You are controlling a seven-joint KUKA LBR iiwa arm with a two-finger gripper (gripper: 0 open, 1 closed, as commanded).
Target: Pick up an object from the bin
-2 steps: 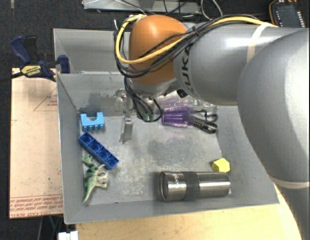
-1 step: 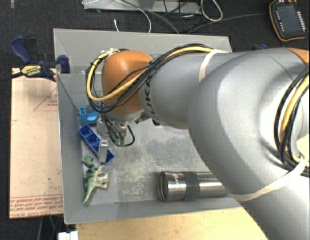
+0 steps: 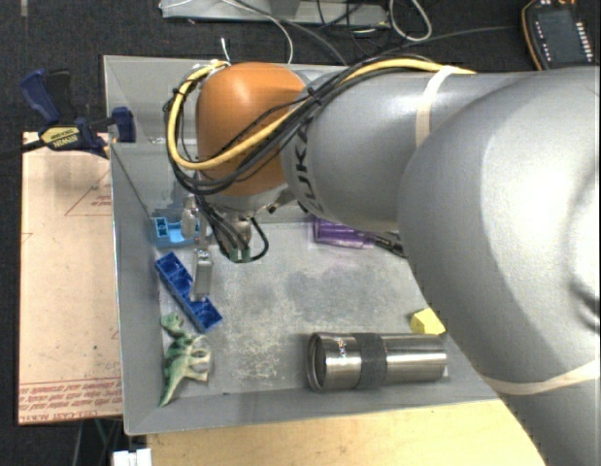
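Hovering by the left wall of the bin [image 3: 310, 294], the gripper [image 3: 201, 268] is hanging over a long blue block [image 3: 187, 294]. Whether it is wide or narrow cannot be told.

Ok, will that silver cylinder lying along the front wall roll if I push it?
Likely yes: the cylinder lies on its side on the bin floor, so a push across its length should roll it. It looks metal, so probably stiff and heavy for its size. Its shiny surface may slip.
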